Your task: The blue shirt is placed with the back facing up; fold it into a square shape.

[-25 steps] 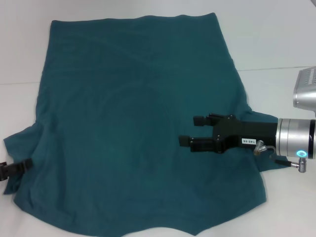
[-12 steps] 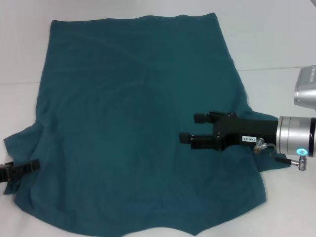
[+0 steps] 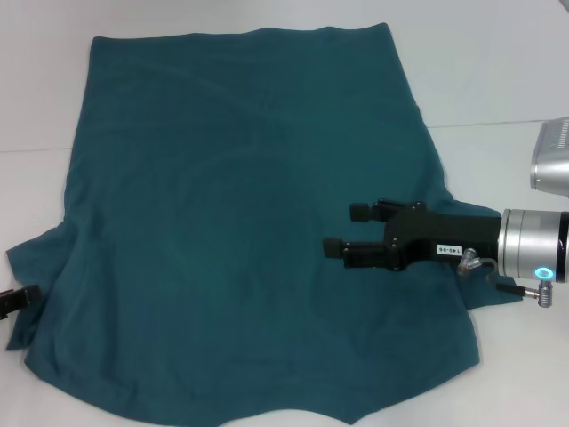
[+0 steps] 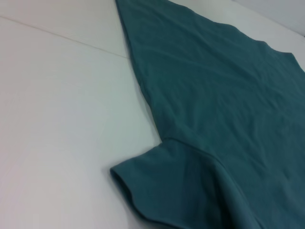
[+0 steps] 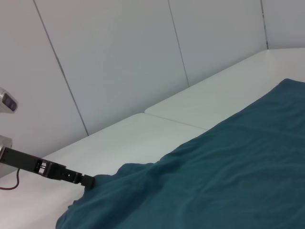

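Right gripper (image 3: 342,229) has its jaws open a fair gap, nothing between them — it's poised over the blue shirt (image 3: 240,222) at about 3 o'clock of its middle. Shirt lies spread flat on the white tabletop (image 3: 498,71). Left gripper (image 3: 13,301) pokes in at 9 o'clock by the sleeve (image 4: 181,191) — can't tell its jaws.

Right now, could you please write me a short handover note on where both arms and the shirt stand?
Right end effector: open, holding nothing, above the blue shirt's right half.
Left end effector: at the shirt's left sleeve, only its tip visible; grip unclear.
Shirt: spread flat on the white table, hem at the far side.
Done: no fold visible.
Left: all the folding into a square.
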`<action>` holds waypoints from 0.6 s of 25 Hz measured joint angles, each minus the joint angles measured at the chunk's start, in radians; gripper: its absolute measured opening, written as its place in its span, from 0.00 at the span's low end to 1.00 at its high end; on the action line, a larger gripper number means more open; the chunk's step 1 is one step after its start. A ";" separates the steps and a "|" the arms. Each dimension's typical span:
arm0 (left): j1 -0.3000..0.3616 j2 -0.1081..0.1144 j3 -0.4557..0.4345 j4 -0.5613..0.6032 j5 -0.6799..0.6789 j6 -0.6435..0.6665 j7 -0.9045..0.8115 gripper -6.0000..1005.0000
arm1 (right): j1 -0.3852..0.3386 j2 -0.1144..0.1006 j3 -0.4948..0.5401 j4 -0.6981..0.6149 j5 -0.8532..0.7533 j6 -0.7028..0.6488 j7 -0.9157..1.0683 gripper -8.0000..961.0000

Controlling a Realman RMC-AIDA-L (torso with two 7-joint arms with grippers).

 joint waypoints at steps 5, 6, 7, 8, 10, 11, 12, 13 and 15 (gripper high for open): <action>-0.001 -0.001 0.009 0.000 0.009 0.002 -0.002 0.49 | -0.002 0.000 0.004 0.000 0.001 0.000 -0.002 0.97; -0.001 -0.001 0.010 0.000 0.010 0.002 -0.002 0.45 | -0.003 0.000 0.006 0.000 0.001 0.000 -0.003 0.97; -0.001 -0.002 0.010 0.000 0.010 0.004 -0.002 0.42 | -0.003 0.000 0.009 0.000 0.001 0.000 -0.003 0.97; -0.001 -0.002 0.010 0.000 0.010 0.005 -0.002 0.34 | -0.004 0.001 0.010 0.000 0.001 0.000 -0.003 0.97; -0.001 -0.002 0.012 0.000 0.010 0.008 -0.002 0.18 | -0.005 0.001 0.012 0.000 0.001 0.000 -0.004 0.97; -0.001 -0.002 0.012 0.000 0.010 0.009 -0.002 0.16 | -0.005 0.001 0.012 0.000 0.002 0.000 -0.004 0.97; -0.001 -0.002 0.013 0.000 0.010 0.009 -0.002 0.14 | -0.005 0.002 0.012 0.000 0.002 0.000 -0.005 0.97; -0.001 -0.002 0.013 0.000 0.010 0.009 -0.002 0.13 | -0.005 0.001 0.012 0.000 0.002 0.000 -0.005 0.97; -0.001 -0.003 0.013 0.000 0.010 0.009 -0.002 0.09 | -0.005 0.001 0.013 0.000 0.002 0.000 -0.007 0.97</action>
